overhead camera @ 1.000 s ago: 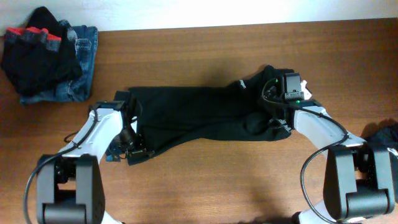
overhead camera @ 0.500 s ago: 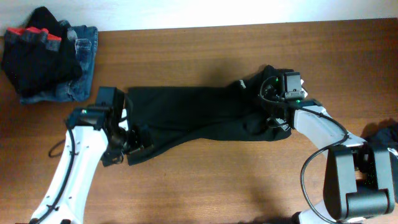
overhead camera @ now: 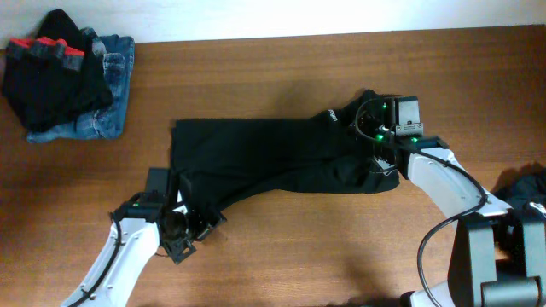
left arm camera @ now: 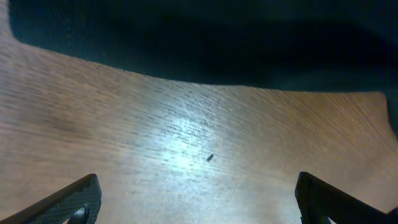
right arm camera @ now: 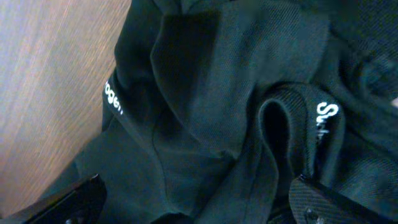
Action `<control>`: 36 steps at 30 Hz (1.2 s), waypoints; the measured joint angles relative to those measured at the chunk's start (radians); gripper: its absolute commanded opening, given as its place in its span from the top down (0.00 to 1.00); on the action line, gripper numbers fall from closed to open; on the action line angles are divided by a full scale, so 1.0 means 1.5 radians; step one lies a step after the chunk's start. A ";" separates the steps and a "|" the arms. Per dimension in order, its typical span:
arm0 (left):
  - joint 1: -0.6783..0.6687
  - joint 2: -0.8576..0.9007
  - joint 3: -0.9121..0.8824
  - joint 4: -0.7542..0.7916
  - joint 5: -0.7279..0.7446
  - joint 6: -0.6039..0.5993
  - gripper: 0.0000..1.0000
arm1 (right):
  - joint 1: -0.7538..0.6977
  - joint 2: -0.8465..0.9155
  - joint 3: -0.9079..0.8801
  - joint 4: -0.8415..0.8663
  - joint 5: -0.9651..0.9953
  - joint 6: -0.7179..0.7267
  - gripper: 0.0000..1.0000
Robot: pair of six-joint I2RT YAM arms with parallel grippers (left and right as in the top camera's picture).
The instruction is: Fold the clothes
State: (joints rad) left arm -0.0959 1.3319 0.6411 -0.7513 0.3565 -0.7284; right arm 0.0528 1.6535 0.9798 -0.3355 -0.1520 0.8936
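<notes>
A black top lies stretched across the middle of the tabletop, a smooth brown wood with a fine straight grain. The top is limp, matte and rumpled. It forms a long, roughly flat band with soft creases, and it bunches into thicker folds at its right end.

The left pincer stands released, its two dark fingers spread wide. It hovers over bare wood just beside the top's lower left edge and grips nothing. In the left wrist view the fabric's curved edge runs along the upper part of the picture, and a pale sheen lies on the wood below it.

The right pincer is also spread wide and holds nothing. It hangs over the bunched right end of the top. There the cloth shows a fine knit weave, and a thicker ribbed band curls into a loop. Small white lettering is printed on this band, and more sits on a hem near the wood.

At the far left corner sits a heap of folded clothes: black cloth with red trim on top of blue denim. Another dark bundle shows at the right edge, partly cut off.
</notes>
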 measured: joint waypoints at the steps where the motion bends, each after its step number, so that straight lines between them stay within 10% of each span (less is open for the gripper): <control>1: 0.000 0.000 -0.005 0.008 0.002 -0.005 0.01 | 0.000 0.000 0.000 0.000 -0.004 0.000 0.01; 36: 0.000 0.001 -0.009 0.110 -0.101 -0.039 0.01 | 0.064 -0.188 0.003 -0.126 -0.048 -0.147 0.01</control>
State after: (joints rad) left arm -0.0959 1.3334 0.6270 -0.5865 0.2047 -0.7868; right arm 0.1486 1.3720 0.9840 -0.5240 -0.2237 0.6727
